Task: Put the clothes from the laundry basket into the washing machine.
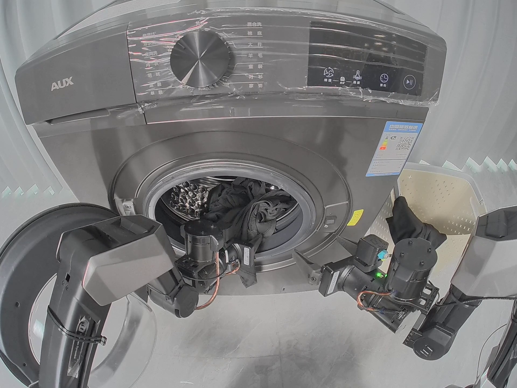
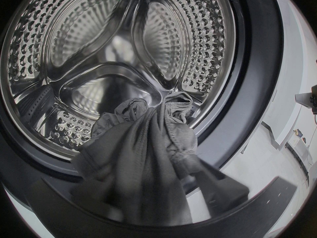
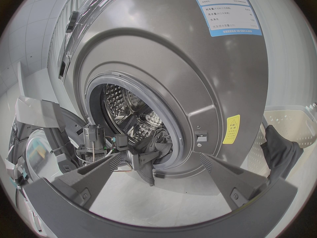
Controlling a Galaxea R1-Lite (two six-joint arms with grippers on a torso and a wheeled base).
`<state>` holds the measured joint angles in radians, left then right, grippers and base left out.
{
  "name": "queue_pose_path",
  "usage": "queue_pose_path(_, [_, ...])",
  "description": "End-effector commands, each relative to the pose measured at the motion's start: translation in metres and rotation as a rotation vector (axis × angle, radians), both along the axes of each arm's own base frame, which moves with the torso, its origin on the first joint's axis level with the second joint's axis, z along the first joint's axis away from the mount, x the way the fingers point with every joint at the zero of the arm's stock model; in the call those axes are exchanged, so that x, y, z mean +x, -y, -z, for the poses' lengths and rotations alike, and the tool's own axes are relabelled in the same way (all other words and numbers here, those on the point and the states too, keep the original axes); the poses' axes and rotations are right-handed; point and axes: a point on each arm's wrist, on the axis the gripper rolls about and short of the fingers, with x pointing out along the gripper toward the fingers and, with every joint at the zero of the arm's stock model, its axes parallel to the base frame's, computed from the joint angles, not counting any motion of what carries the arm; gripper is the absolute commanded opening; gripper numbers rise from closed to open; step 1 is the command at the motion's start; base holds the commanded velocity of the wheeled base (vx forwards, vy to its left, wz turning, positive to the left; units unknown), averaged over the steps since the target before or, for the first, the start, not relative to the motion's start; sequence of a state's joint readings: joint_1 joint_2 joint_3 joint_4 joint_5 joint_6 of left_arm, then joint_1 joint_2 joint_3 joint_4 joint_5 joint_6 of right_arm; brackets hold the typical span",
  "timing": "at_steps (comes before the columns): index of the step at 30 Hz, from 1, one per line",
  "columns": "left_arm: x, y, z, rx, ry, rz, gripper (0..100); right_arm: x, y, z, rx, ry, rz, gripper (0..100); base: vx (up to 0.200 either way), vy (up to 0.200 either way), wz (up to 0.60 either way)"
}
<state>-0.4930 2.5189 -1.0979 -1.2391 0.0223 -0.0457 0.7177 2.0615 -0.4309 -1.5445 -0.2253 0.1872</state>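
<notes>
You were closing on a bunched fold of the dark garment (image 1: 245,211), judged soft, light and limp, with the fingers of the left gripper (image 1: 246,265) at the door rim of the washing machine (image 1: 344,152); the fingers of the right gripper (image 3: 160,161) stood wide and empty.

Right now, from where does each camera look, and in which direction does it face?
Head view: on the robot's head, facing forward and down at the washing machine and laundry basket; both arms, left tool and right tool show.
Left wrist view: at the door opening, facing into the drum; the dark garment it is closing on hangs before it.
Right wrist view: low beside the door, facing the machine's front; its own open fingers show.
Shared: both wrist views show drum and garment.
</notes>
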Motion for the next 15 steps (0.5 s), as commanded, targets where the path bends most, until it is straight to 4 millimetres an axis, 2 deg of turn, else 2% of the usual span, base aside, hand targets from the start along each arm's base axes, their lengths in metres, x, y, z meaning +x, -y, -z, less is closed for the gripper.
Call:
queue_pose_path(1, [0.003,0.002,0.000,-0.010,0.005,-0.002,0,0.000,0.000,0.000,0.001,0.000,0.000,100,0.000,0.000,0.00])
queue_pose_path(8, [0.034,-0.011,-0.027,-0.068,0.119,-0.097,0,0.000,0.000,0.000,0.000,0.000,0.000,100,0.000,0.000,0.00])
queue_pose_path(10, [0.050,-0.020,-0.044,-0.099,0.192,-0.160,0,0.000,0.000,0.000,0.001,0.000,0.000,100,0.000,0.000,0.00])
queue_pose_path(15, [0.066,-0.027,-0.064,-0.141,0.275,-0.214,0,0.000,0.000,0.000,0.002,0.001,0.000,100,0.000,0.000,0.00])
